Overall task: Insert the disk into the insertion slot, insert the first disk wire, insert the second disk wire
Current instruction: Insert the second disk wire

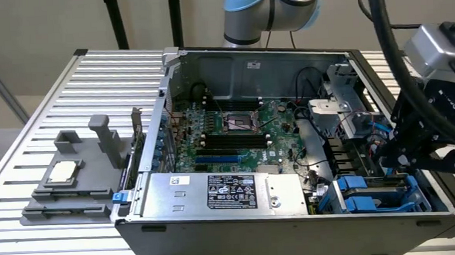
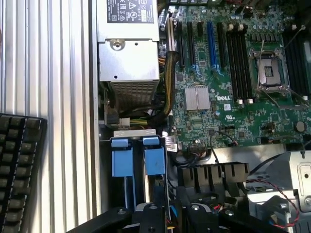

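Ribbed silver table carries open computer case. Grey moulded tray on table at exterior view's left. Black keyboard on table near case. Plain beige wall far behind, black posts before it. Insertion slot at case's near corner, exterior view's right. Disk appears seated there, blue carrier showing. Claw hangs just above slot; partly open.

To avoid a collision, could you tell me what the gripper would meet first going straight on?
Probably the loose cables beside the insertion slot, just below the gripper; depth is unclear.
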Robot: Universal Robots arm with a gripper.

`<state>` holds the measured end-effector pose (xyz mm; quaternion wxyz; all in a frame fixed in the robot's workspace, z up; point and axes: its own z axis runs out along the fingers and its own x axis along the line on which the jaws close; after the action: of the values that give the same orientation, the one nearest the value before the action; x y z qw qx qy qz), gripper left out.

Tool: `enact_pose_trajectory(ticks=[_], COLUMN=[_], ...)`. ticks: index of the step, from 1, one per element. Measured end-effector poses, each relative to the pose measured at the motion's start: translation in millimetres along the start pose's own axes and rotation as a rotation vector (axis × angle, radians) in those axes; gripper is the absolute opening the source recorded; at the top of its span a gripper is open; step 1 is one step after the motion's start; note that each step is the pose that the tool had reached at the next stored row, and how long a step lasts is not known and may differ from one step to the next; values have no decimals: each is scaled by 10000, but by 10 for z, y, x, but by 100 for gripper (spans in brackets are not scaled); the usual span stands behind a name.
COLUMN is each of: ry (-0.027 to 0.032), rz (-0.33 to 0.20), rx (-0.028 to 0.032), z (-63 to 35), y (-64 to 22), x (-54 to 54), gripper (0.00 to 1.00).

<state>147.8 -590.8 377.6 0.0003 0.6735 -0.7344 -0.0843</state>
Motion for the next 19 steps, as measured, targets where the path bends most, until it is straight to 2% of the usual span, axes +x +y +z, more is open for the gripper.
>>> enact_pose_trajectory(ticks=[4, 7, 10, 12, 13, 14, 17, 18, 19], ry=[-1, -1, 21, 64, 119, 213, 706, 862, 971], rz=[-1, -1, 2, 7, 13, 24, 85, 106, 121], rx=[0, 0, 7, 12, 18, 27, 83, 101, 114], z=[-179, -291, -292, -281, -277, -275, -269, -266, -261], y=[24, 45, 59, 66, 68, 70, 72, 72, 72], x=[-28, -96, -229, -318, -348, -366, -392, -400, -409], gripper=[25, 25, 25, 25, 25, 25, 27, 32, 39])
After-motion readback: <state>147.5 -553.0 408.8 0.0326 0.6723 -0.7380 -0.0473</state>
